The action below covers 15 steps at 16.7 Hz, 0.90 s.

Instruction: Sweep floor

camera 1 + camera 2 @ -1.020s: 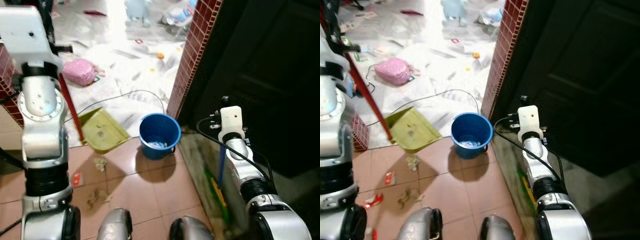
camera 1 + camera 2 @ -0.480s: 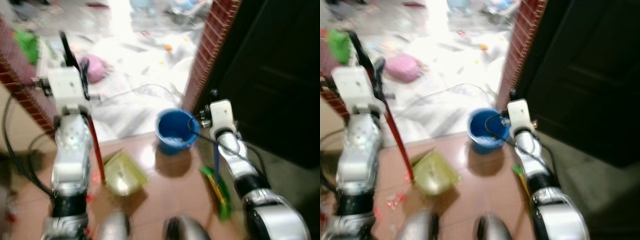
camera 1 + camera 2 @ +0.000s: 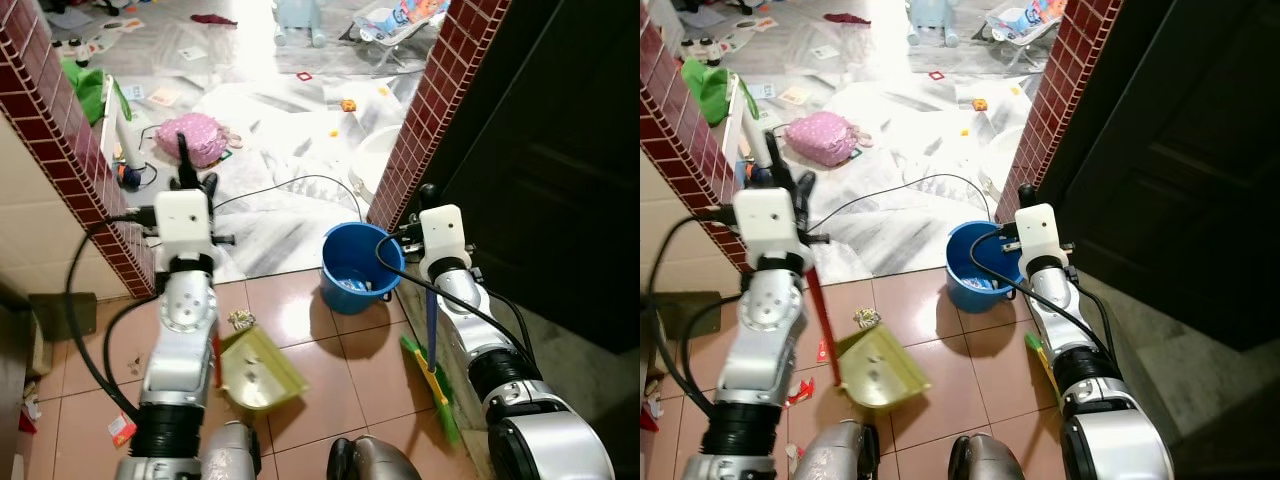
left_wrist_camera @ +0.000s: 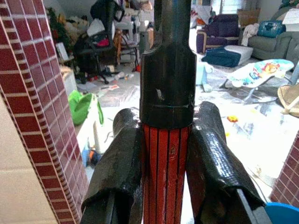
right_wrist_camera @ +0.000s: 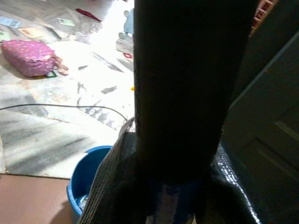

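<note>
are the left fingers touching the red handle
Touching. The left wrist view shows both fingers pressed against the red handle on either side, with no gap.

No legible text, labels, brands or nos. anywhere. Scattered papers (image 3: 163, 96) on far floor carry print but too small/blurred to read. Red wrapper (image 3: 121, 430) on tiles nr left arm: markings unreadable

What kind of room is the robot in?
Probably a home, at a doorway onto a messy living room: brick pillars, sofas and a baby bouncer beyond. Here there are floor tiles, a blue bucket and a dustpan.
</note>
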### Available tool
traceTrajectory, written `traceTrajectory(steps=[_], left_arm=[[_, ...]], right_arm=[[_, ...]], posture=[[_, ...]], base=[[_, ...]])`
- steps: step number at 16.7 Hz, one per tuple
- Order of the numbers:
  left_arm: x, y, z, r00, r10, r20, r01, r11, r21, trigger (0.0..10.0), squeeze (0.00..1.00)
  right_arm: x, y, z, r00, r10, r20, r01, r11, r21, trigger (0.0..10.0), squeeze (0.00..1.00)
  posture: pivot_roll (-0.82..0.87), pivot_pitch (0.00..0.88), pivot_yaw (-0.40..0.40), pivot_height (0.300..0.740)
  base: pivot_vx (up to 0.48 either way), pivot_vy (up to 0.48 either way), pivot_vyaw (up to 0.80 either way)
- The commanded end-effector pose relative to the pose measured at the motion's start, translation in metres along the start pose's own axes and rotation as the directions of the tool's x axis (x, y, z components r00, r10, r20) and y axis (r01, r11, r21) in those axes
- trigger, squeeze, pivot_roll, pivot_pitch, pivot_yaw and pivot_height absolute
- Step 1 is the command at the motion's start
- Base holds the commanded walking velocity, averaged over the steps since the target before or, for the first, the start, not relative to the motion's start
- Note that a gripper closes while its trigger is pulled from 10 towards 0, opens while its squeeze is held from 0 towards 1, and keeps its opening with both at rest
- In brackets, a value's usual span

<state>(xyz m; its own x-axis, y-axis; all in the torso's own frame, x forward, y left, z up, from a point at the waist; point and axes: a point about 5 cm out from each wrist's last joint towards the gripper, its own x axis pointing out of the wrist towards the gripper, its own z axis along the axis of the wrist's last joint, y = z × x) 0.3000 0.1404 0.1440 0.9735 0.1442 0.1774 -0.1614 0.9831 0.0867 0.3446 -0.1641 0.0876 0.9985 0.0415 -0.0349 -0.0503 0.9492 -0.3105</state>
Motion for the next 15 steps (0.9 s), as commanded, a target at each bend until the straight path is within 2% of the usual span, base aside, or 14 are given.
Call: traceTrajectory(steps=[1,4,6,8,9,10,11,13,15], left_arm=[[0.000,-0.007,0.007,0.999,-0.015,0.038,0.015,1.000,0.000,10.0,0.00],[0.002,-0.009,0.009,0.998,-0.035,0.056,0.034,0.999,0.018,10.0,0.00],[0.003,-0.011,0.011,0.997,-0.042,0.063,0.041,0.999,0.011,10.0,0.00],[0.001,-0.016,0.007,0.997,-0.070,0.029,0.070,0.998,-0.003,10.0,0.00],[0.001,-0.015,0.000,0.998,-0.070,-0.011,0.070,0.998,0.005,10.0,0.00],[0.000,-0.013,-0.014,0.992,-0.092,-0.091,0.093,0.996,0.010,10.0,0.00],[0.000,-0.011,-0.021,0.988,-0.092,-0.121,0.094,0.995,0.014,10.0,0.00],[0.001,-0.010,-0.027,0.981,-0.138,-0.134,0.144,0.989,0.039,10.0,0.00],[0.001,-0.010,-0.026,0.981,-0.146,-0.129,0.151,0.988,0.032,10.0,0.00]], right_arm=[[0.005,-0.001,0.013,0.998,0.012,0.057,-0.011,1.000,-0.010,10.0,0.00],[0.006,0.008,0.020,0.994,0.053,0.093,-0.052,0.998,-0.021,10.0,0.00],[0.007,0.007,0.020,0.994,0.058,0.096,-0.056,0.998,-0.023,10.0,0.00],[0.007,0.007,0.021,0.993,0.068,0.100,-0.067,0.998,-0.019,10.0,0.00],[0.007,0.008,0.022,0.992,0.069,0.102,-0.068,0.998,-0.017,10.0,0.00],[0.008,0.009,0.024,0.992,0.063,0.108,-0.062,0.998,-0.012,10.0,0.00],[0.009,0.012,0.027,0.992,0.059,0.114,-0.059,0.998,0.000,10.0,0.00],[0.011,0.012,0.031,0.992,0.040,0.123,-0.044,0.999,0.031,10.0,0.00],[0.011,0.011,0.034,0.991,0.027,0.129,-0.033,0.998,0.049,10.0,0.00]], posture=[[0.06,0.080,-0.088,0.740],[0.06,0.082,-0.089,0.740],[0.05,0.085,-0.094,0.740],[0.04,0.086,-0.095,0.740],[0.04,0.086,-0.095,0.740],[0.04,0.088,-0.084,0.740],[0.04,0.088,-0.082,0.740],[0.04,0.088,-0.077,0.740],[0.04,0.088,-0.075,0.740]], base=[[0.000,0.000,0.80],[0.000,0.000,0.80],[0.000,0.000,0.80],[0.000,0.000,0.80],[0.000,0.000,0.80],[0.000,0.000,0.80],[0.000,0.000,0.80],[0.000,0.000,0.80],[0.000,0.000,0.80]])
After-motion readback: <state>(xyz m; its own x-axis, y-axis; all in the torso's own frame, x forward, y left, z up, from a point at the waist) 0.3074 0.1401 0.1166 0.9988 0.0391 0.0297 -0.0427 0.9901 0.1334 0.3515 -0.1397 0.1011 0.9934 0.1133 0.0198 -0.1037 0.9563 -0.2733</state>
